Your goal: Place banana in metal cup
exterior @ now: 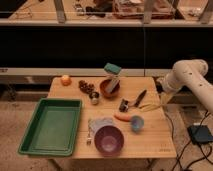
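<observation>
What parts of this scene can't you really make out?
All in the camera view:
- Arm: cut off by the right edge, and the robot's base is out of view.
- Metal cup: its inside is too small to see.
- Brown bowl: its contents are partly hidden by the green block over it.

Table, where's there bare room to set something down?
Bare wood lies at the front right corner, right of the purple bowl and below the light blue cup, and between the orange and the green tray. It is crowded around the metal cup, brown bowl, carrot and banana. The gripper hangs at the right edge.
</observation>
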`<state>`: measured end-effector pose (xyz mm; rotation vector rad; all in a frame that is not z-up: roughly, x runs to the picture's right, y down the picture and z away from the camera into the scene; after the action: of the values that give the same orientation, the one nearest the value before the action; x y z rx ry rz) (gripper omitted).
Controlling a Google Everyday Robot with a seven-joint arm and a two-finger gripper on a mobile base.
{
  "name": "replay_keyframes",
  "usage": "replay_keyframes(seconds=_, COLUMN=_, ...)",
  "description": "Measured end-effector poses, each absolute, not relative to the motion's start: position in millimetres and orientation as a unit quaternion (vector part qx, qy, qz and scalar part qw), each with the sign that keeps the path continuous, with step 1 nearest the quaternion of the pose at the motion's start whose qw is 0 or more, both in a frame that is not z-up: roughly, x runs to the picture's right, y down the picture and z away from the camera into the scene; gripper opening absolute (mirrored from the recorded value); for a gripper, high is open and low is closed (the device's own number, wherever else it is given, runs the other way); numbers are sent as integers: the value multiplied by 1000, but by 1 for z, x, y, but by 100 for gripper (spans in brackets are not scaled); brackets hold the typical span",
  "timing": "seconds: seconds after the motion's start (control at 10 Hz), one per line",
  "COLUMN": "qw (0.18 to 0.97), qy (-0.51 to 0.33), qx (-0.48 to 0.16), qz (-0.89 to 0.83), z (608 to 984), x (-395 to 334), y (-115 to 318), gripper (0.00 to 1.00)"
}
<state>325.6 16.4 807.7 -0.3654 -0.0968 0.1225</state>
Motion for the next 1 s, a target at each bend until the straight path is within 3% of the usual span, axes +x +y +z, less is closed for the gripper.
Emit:
replay_keyframes(seconds=0.5, qw=976, qy=-63, qx=-199, qz=56, z=810, x=323, y=21, gripper=80)
replay_keyframes(seconds=1.0, qw=965, qy=-93, qx=-242, qz=41, z=839, x=294, y=51, gripper=80)
